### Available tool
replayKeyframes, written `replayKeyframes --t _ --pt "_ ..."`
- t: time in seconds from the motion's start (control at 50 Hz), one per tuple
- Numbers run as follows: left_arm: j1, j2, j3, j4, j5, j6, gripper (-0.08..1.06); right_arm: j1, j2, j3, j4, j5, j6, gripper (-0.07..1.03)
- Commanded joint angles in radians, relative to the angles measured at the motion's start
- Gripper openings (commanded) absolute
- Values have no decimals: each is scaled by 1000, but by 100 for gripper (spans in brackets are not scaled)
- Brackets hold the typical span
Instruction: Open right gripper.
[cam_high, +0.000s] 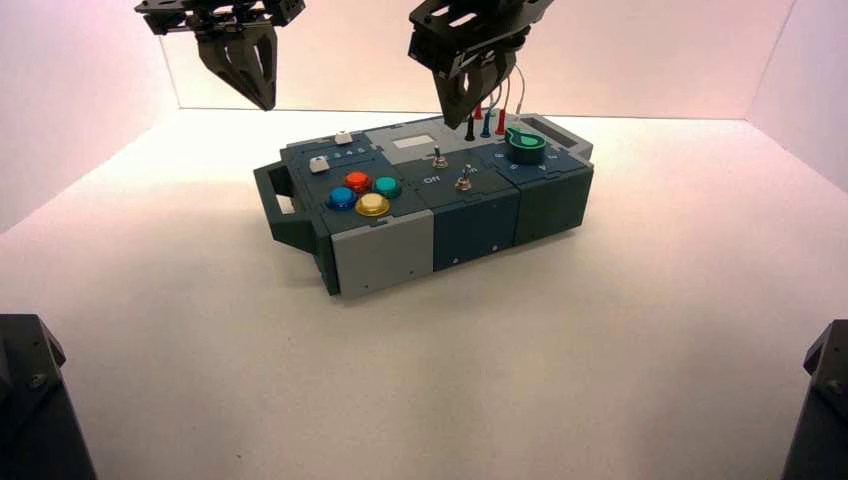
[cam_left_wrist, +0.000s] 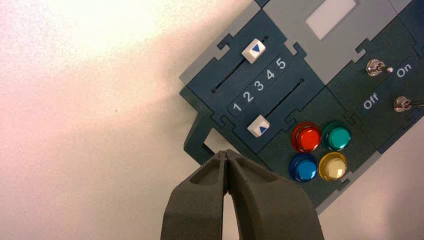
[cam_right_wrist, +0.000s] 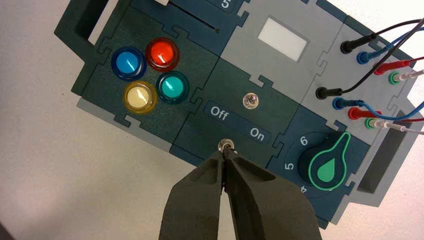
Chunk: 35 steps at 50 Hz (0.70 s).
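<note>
My right gripper (cam_high: 461, 118) hangs in the air above the front middle of the box (cam_high: 380, 255), under a tilted black plate with two slots. In the right wrist view its tapered fingers meet at the tips, so the right gripper (cam_right_wrist: 224, 155) is shut and holds nothing. The tips line up with the nearer of two metal toggle switches (cam_right_wrist: 226, 146) by the "Off" and "On" lettering. My left gripper (cam_high: 262, 98) hangs high above the table, over the box's left end. In the left wrist view the left gripper (cam_left_wrist: 226, 153) is shut and empty, over the box's handle (cam_left_wrist: 200, 146).
The box carries four round buttons, red (cam_right_wrist: 162, 53), blue (cam_right_wrist: 128, 63), yellow (cam_right_wrist: 140, 97) and teal (cam_right_wrist: 172, 87). It also has two white sliders (cam_left_wrist: 254, 49), a green knob (cam_right_wrist: 328, 166), a white window (cam_right_wrist: 282, 39) and plugged coloured wires (cam_right_wrist: 365, 56). White walls ring the table.
</note>
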Motion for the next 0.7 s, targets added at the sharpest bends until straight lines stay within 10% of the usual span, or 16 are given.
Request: replayKeyframes --t 0.02,0.7 --pt "8 -18 -11 -3 -6 6 -3 5 -23 -12 2 0 0 -2" --pt "8 -18 -11 -3 -6 6 -3 5 -11 -14 0 14 -2 -2"
